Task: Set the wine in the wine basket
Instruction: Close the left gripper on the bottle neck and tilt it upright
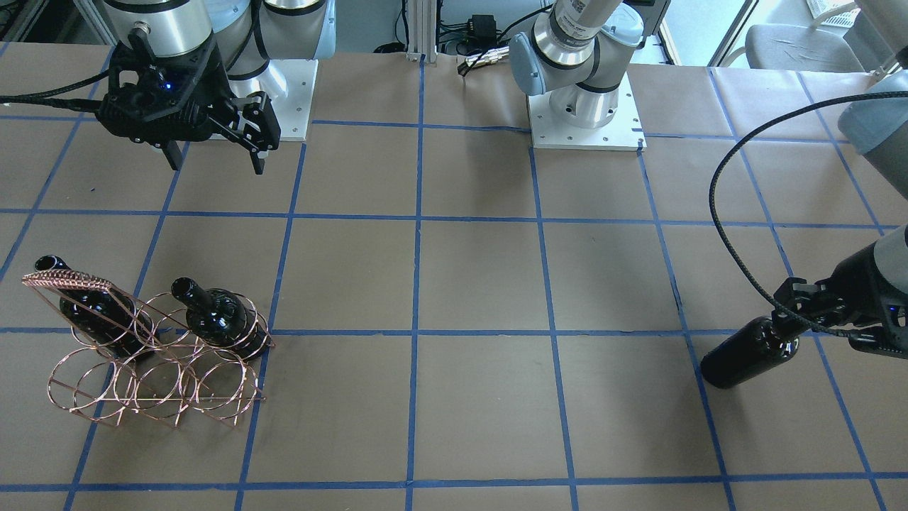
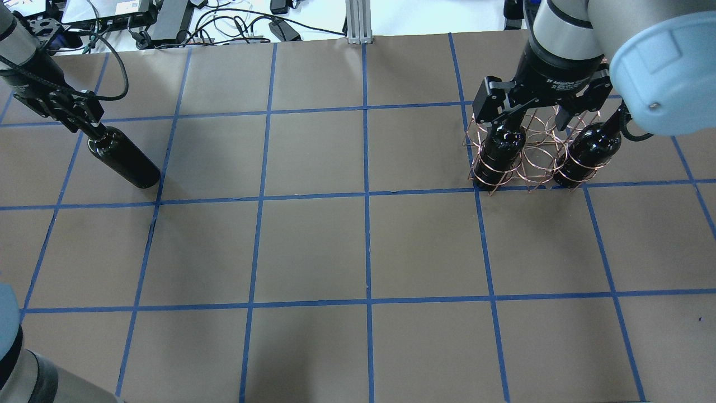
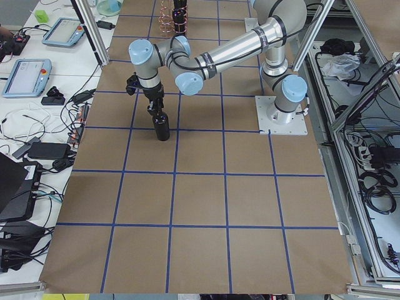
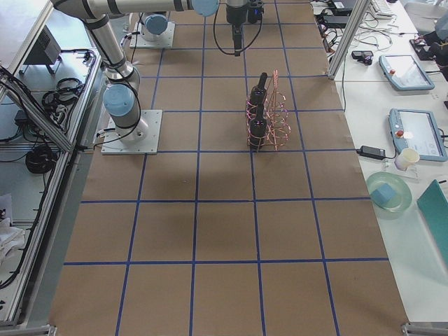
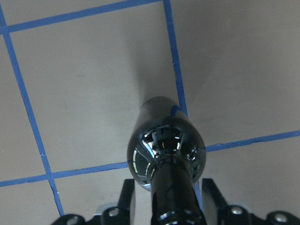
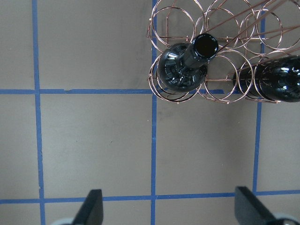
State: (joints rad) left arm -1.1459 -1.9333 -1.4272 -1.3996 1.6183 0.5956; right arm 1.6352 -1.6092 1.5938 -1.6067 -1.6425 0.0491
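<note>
Left gripper (image 1: 798, 312) closing around wine (image 1: 748, 353) neck; mouth hidden between fingers. Right gripper (image 6: 168, 193) spread wide, holds nothing; in overhead view it covers wine basket (image 1: 152, 369) top.

Item one, as I see it: wine (image 2: 124, 159), a glossy black unlabelled bottle, upright on the table at far left, neck between the left gripper's still-open fingers.
Item two: basket (image 1: 156, 383), copper wire rings, far right, with bottles (image 2: 502, 146) in both end rings.
</note>
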